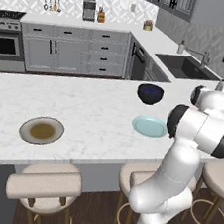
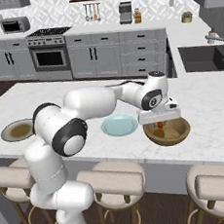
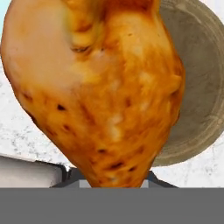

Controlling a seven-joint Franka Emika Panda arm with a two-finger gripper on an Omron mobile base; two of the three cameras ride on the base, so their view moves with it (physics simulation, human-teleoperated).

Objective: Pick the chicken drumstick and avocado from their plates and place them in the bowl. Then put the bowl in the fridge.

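You're in a home kitchen: oven, sink, grey cabinets, marble island counter and bar stools.

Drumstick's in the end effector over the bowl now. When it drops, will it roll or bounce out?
Probably not. The chicken drumstick looks rigid, holding its shape in the grip, so expect a firm drop. Its fat-to-narrow taper would likely make it roll in a curve rather than straight. The bowl below looks fairly deep, so its wall should contain it. Its glossy skin may slide a little.
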